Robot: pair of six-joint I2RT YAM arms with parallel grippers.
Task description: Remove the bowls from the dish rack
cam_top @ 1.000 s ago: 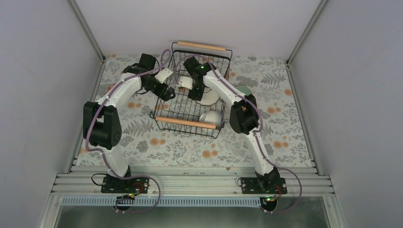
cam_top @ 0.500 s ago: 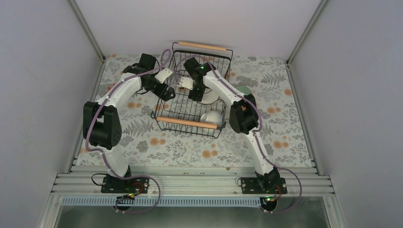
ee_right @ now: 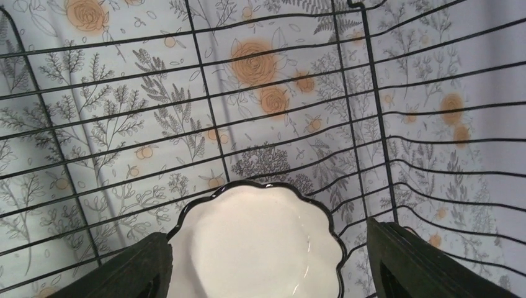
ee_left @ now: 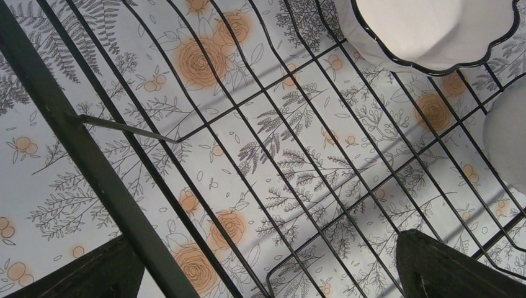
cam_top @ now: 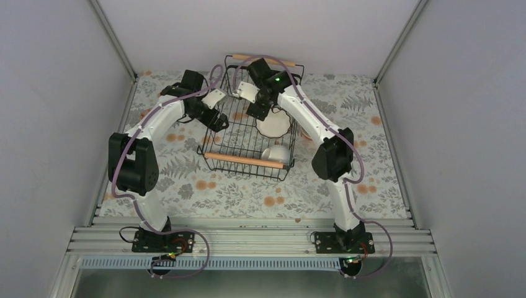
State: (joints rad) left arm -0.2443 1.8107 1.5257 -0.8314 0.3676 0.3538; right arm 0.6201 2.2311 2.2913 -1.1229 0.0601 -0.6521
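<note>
1. The dish rack [cam_top: 248,160] stands at the middle of the surface [cam_top: 372,180], toward its far edge. Two bowls lie in its right half: a scalloped white bowl [cam_top: 273,125] and, by the near handle, a plain white bowl [cam_top: 276,153].
2. The step in hand looks like the approach to the scalloped bowl. The right tool [cam_top: 257,110] hangs over the rack's far half, jaws wide and holding nothing. In its wrist view the bowl sits below, framed by its fingers [ee_right: 133,270].
3. The left tool [cam_top: 216,118] hovers at the rack's left rim, jaws fully wide and empty, with a rim wire running between them.
4. The next move likely calls for lowering the right tool until its fingers take the wavy rim, then closing and lifting straight up clear of the wires. The bowl would then go down on bare surface beside the rack.
</note>
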